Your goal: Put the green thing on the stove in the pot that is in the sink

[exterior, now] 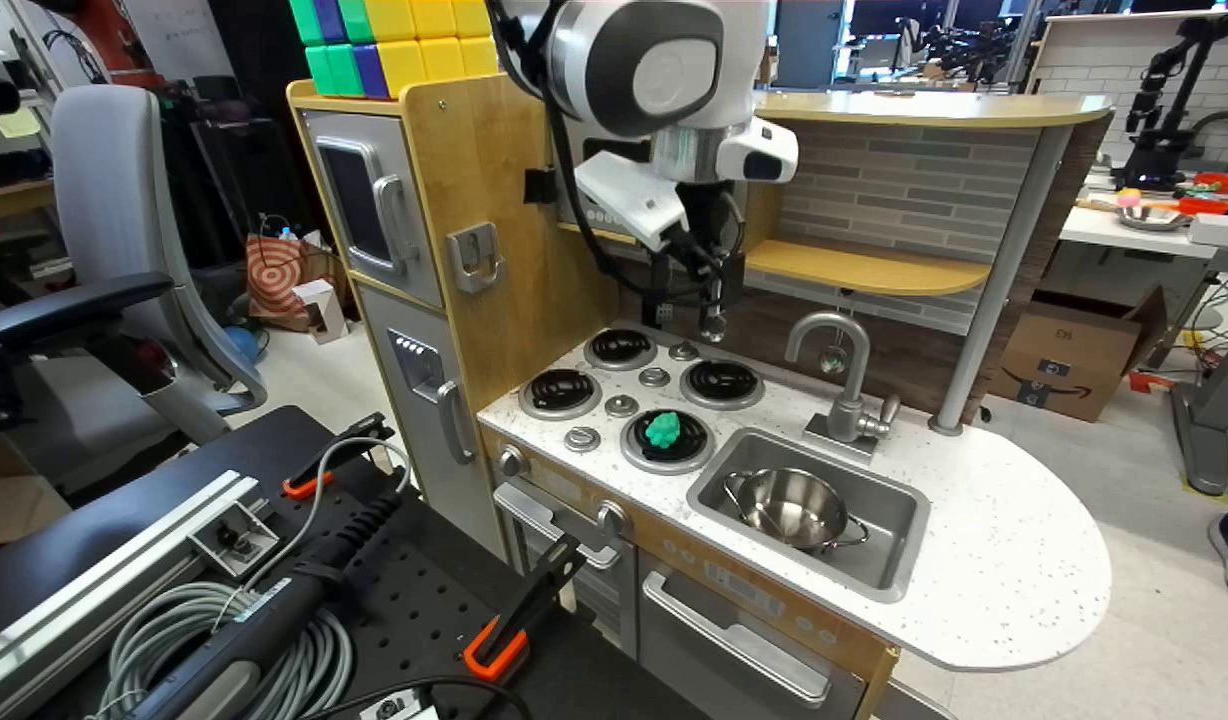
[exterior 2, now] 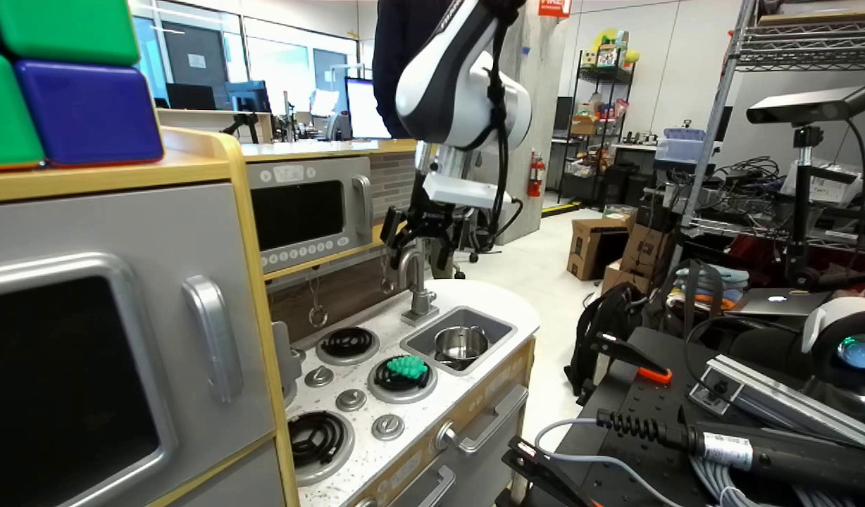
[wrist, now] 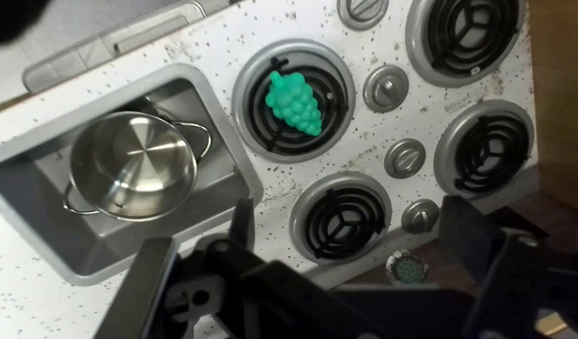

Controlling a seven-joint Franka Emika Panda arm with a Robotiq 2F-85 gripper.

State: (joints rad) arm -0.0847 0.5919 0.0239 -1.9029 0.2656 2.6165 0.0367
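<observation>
Sea green, black and silver against speckled white.
The green thing [wrist: 293,101] is sea green throughout; the stove [wrist: 371,134] has black burners [wrist: 491,153] ringed in silver; the counter [exterior: 1014,540] is white flecked with dark specks, the pot [wrist: 133,165] bright silver, the sink [wrist: 44,209] duller grey, the pincer [wrist: 348,202] black. Blocks [exterior: 399,65] show green, yellow and purple-blue; the back panel [exterior: 894,190], grey brickwork.

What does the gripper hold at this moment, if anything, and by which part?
Nothing is held: the gripper is open, and the green grapes lie apart from it, on the stove.
</observation>
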